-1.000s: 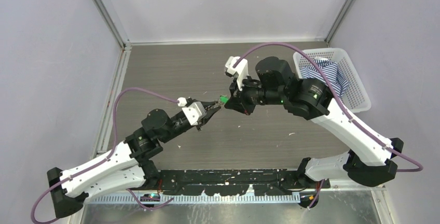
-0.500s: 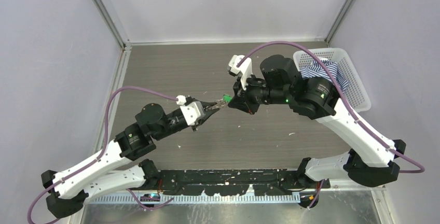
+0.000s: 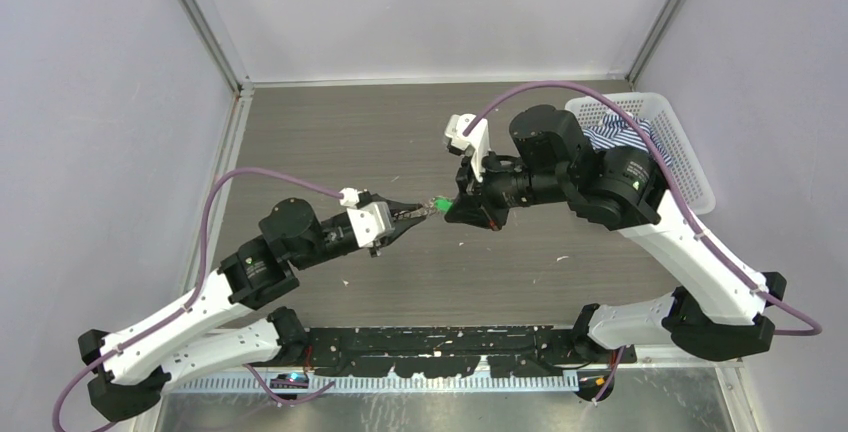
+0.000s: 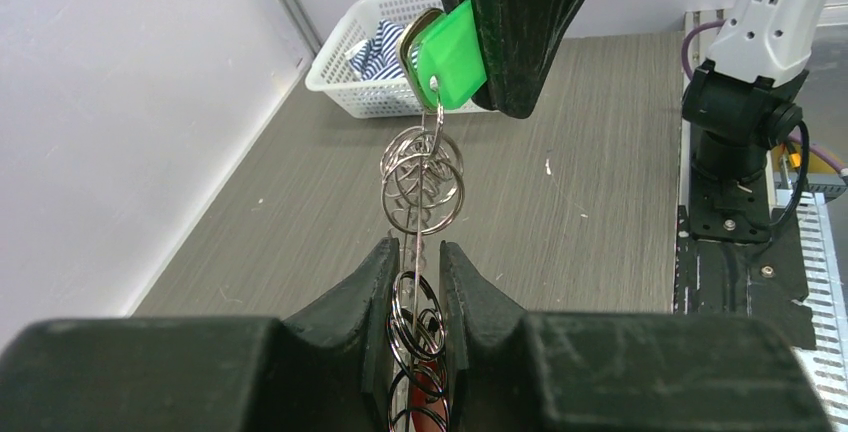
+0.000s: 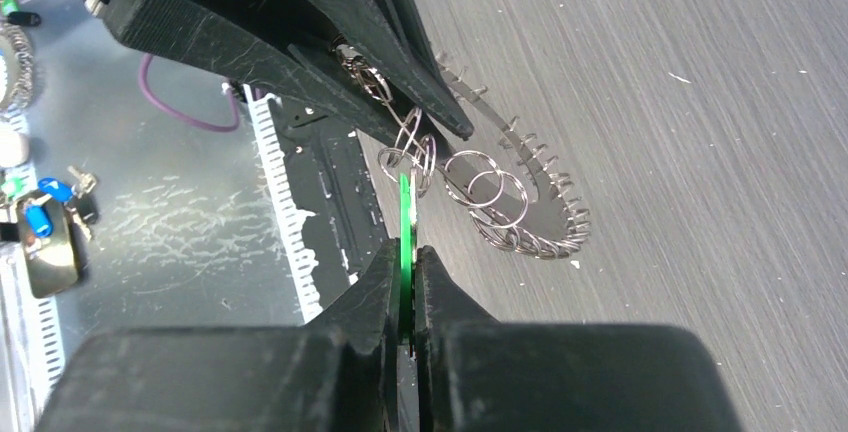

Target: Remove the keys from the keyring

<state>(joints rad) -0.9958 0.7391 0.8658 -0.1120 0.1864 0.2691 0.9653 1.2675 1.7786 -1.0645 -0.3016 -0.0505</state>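
Grey wood-grain table point(image 3: 330, 132), white basket point(image 3: 680, 152) at far right. Noted left gripper point(image 4: 415, 252) clamped on loops of silvery keyring point(image 4: 422, 192), right gripper point(image 5: 405, 252) clenched on green-headed key point(image 4: 452, 57). Found bunch strung between both, off the surface, mid-table.

The left arm point(image 3: 215, 302) and right arm point(image 3: 700, 252) look alike: white angular shells on the links nearest the black rail point(image 3: 430, 337), then round black joint housings farther from it, then a small white boxy block point(image 3: 368, 220) at the end farthest from the rail. A purple cable point(image 3: 262, 174) loops free along each arm, from beside the rail out to that block. Close up, the left gripper point(image 4: 417, 249) and right gripper point(image 5: 407, 252) are matte black plastic, tapered and faintly scuffed, and the base by the rail is black too, with small screws point(image 4: 728, 220) in its foot.
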